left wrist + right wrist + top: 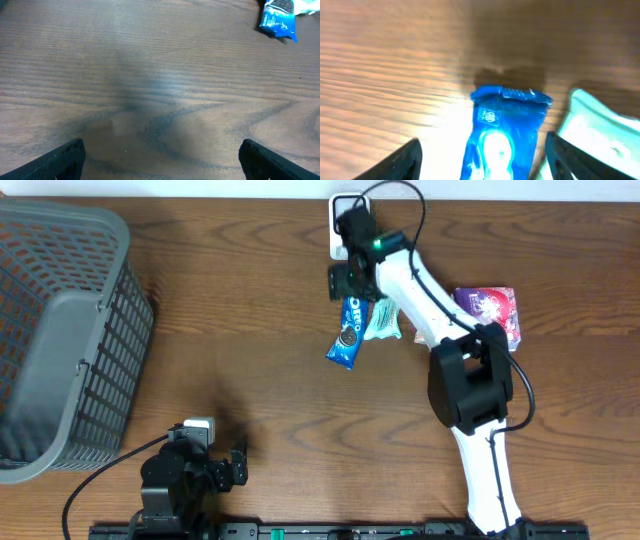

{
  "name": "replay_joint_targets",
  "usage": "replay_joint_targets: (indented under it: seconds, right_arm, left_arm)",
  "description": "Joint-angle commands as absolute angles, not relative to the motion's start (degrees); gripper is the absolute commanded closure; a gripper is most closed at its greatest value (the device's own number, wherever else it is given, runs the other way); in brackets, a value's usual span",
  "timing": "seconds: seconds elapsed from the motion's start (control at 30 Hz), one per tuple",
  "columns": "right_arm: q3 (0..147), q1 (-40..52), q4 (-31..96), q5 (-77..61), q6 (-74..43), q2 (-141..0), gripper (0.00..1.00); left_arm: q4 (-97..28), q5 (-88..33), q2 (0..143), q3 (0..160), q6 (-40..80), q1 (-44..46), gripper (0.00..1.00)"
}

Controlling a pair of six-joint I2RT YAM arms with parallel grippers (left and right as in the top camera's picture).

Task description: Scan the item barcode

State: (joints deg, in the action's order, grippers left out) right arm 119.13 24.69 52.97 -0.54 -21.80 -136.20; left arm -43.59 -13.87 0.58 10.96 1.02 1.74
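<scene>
Nearest, at the left, the left gripper (161, 149) hovers over the bare wooden table (250, 360), jaws spread wide. Farther off, mid-table, the blue biscuit pack (348, 332) lies just beside a pale green packet (382, 322). The right gripper (481, 150) hangs over the pack's far end, jaws spread either side, not pinching it.

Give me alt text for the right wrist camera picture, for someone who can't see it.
A glossy blue plastic snack packet lies on the brown wooden table between the spread black jaws of the right gripper. A pale mint-green packet lies beside it, to the image's right. The picture is blurred.
</scene>
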Motion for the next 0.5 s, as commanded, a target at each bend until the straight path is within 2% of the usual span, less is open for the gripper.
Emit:
replay_joint_targets:
  seconds: [0.0,0.03,0.07,0.1,0.13,0.3,0.47]
  right_arm:
    - [131.8,24.8,63.2,-1.2,-22.7,-135.6,0.22]
    - [134.0,24.8,65.7,-1.0,-22.7,-135.5,0.19]
    - [137.7,24.6,70.0,-0.5,-22.7,-135.4,0.09]
    - [139.6,24.4,72.1,-0.2,-22.6,-135.3,0.03]
    - [143.2,23.9,75.9,0.1,-21.6,-135.3,0.01]
    - [155.9,18.5,88.1,0.1,-12.0,-135.3,0.01]
    - [156.5,6.9,95.2,0.1,-10.7,-135.3,0.01]
  left_arm:
    - [-44.8,-14.5,0.2,10.7,0.1,2.0,0.02]
    - [-44.8,-14.5,0.2,10.7,0.1,2.0,0.02]
    - [-44.8,-14.5,0.2,10.7,0.1,2.0,0.02]
    - [-44.8,-14.5,0.2,10.7,0.1,2.0,0.02]
    - [-44.8,-14.5,0.2,10.7,0.1,2.0,0.02]
    - [-44.8,-14.5,0.2,10.7,0.1,2.0,0.02]
    - [-44.8,-14.5,0.2,10.7,0.1,2.0,0.02]
